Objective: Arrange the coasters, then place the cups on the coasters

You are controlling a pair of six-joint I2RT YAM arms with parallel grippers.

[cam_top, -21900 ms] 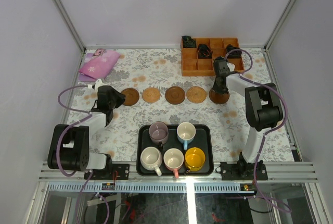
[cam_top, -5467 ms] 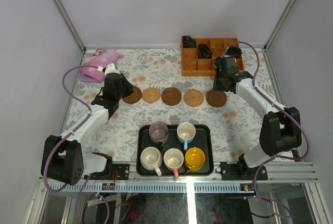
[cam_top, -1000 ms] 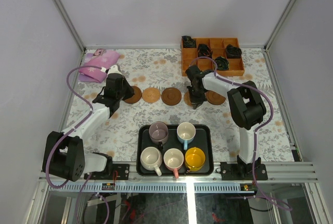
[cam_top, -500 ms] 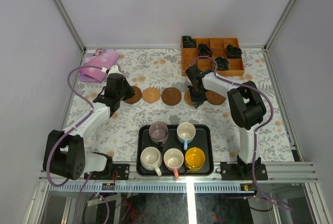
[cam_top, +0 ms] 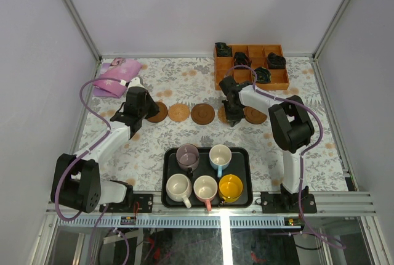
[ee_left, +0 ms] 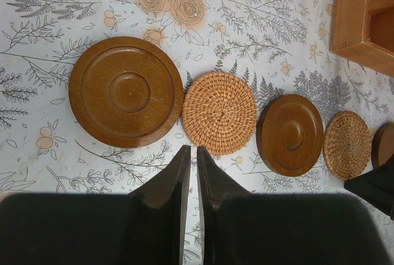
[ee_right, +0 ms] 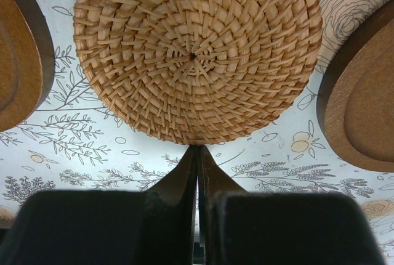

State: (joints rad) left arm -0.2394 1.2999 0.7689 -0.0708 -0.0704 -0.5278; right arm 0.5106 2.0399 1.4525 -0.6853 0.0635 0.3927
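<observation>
My right end effector (ee_right: 197, 149) is closed and empty, with its tips at the near rim of a woven coaster (ee_right: 196, 52) that lies between two dark ones. My left end effector (ee_left: 189, 154) is all but closed, a thin slit between the fingers and nothing in it. It hovers above the leftmost coaster. All five coasters (cam_top: 202, 113) lie in a row across the middle of the surface (cam_top: 154, 148). The five cups (cam_top: 205, 187) stand on the black tray (cam_top: 245, 169) at the near edge, apart from the row.
</observation>
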